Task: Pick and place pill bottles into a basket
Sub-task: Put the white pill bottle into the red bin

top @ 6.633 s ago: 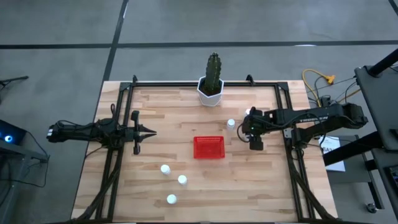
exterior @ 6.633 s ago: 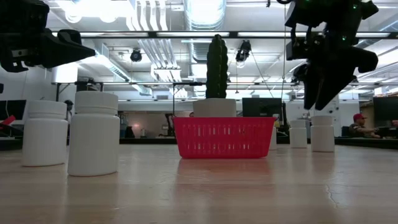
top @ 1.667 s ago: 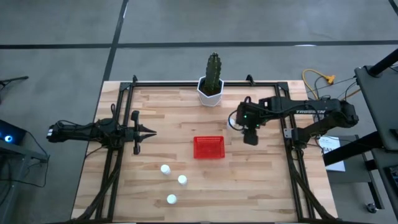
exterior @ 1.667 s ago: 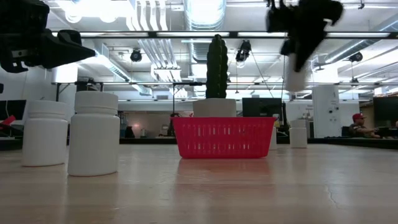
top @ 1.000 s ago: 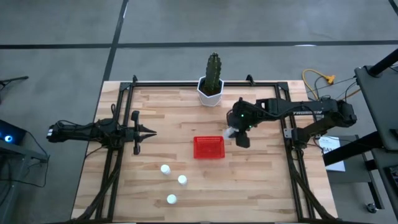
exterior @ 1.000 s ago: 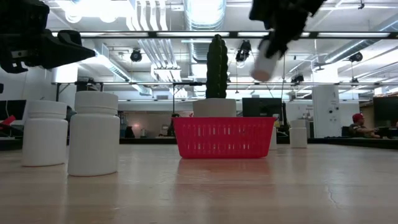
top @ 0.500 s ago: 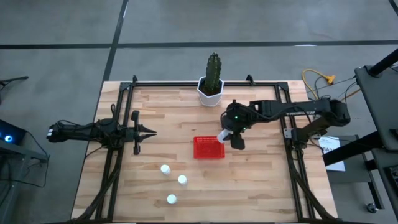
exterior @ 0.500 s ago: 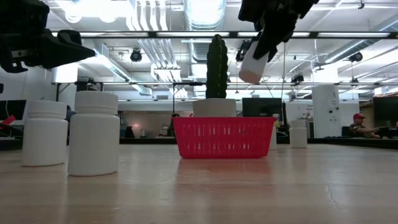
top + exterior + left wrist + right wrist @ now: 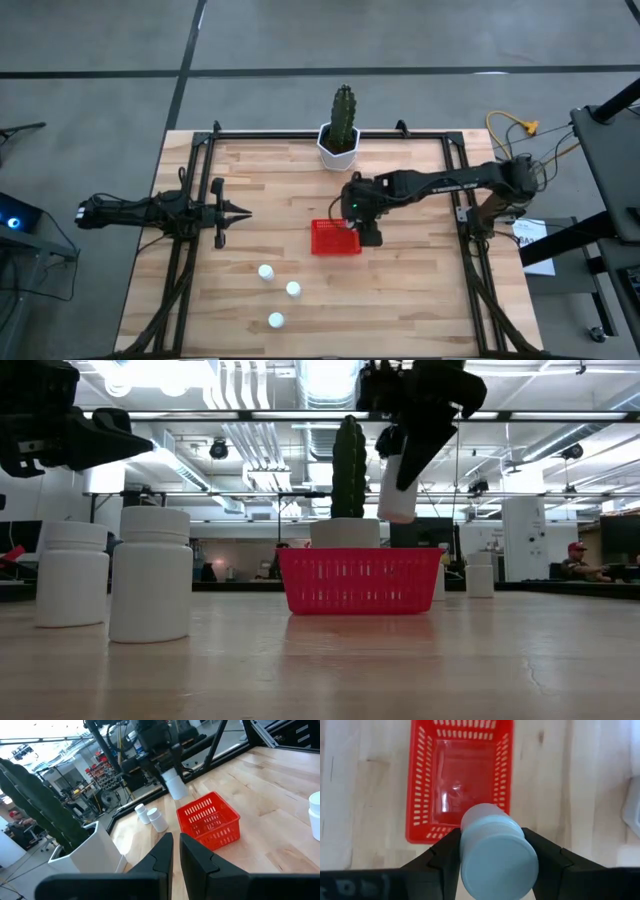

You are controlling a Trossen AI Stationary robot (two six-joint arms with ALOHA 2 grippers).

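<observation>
Red basket (image 9: 335, 238): a small mesh-sided tray near the centre of the high view, on the wooden table (image 9: 420, 290); nothing lies in it in the right wrist view.

Right gripper (image 9: 354, 222): reaches in from the right of the high view to the basket's right end; its fingers (image 9: 551, 857) are clamped on 1 pill bottle.

Held pill bottle (image 9: 398, 488): tilted, in the air above the basket's right part in the low view, clear of the rim. In the right wrist view its cap (image 9: 499, 857) fills the lower centre of the frame.

Bottles on the table: 3 stand in the lower left-centre of the high view, well apart from the basket (image 9: 266, 271) (image 9: 293, 288) (image 9: 275, 320); 2 more show just beside each other left of the basket in the left wrist view (image 9: 159, 821) (image 9: 140, 809).

Left gripper (image 9: 238, 211): at the left of the high view, above the table, well apart from the basket; fingers drawn nearly together, grasping nothing.

Cactus pot (image 9: 340, 146): white, at upper centre of the high view.
</observation>
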